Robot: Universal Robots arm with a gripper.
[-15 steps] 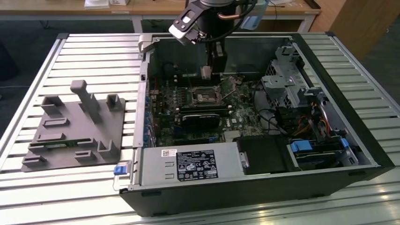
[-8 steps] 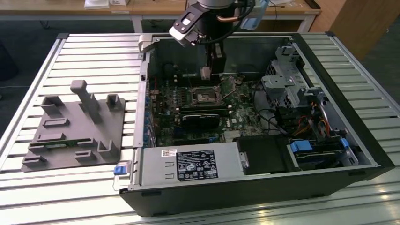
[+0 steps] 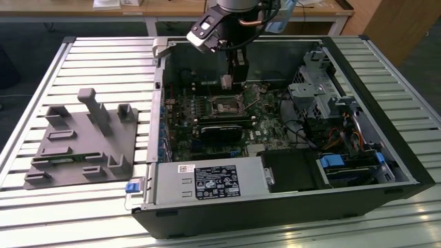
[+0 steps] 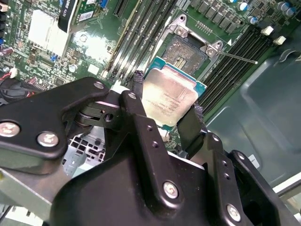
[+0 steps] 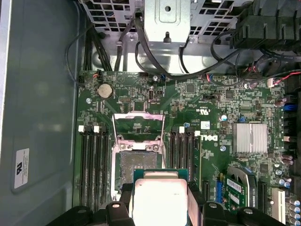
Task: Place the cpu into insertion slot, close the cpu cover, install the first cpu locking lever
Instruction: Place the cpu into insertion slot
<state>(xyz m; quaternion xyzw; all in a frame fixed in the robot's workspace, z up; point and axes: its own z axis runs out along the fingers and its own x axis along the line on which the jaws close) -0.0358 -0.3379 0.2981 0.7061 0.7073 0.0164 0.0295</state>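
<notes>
My gripper (image 4: 168,96) is shut on the cpu (image 4: 170,98), a flat square chip with a dull silver face, held by two opposite edges between black fingers (image 4: 138,82). In the exterior view the gripper (image 3: 226,82) hangs inside the open computer case, a little above and behind the insertion slot (image 3: 226,106). The black socket (image 5: 138,167) lies bare on the green board, and the cpu (image 5: 159,197) hovers partly over its near corner without touching it. The cpu cover (image 5: 139,114) stands flipped open beyond the socket. A thin silver locking lever (image 4: 237,57) sticks out beside the insertion slot (image 4: 186,49).
Memory slots (image 5: 91,165) flank the socket on both sides. A large black card (image 3: 220,129) lies in front of the socket, with the power supply (image 3: 206,181) nearer still. A metal drive cage (image 3: 313,98) and cables fill the exterior view's right. A grey fixture (image 3: 82,139) sits outside the case.
</notes>
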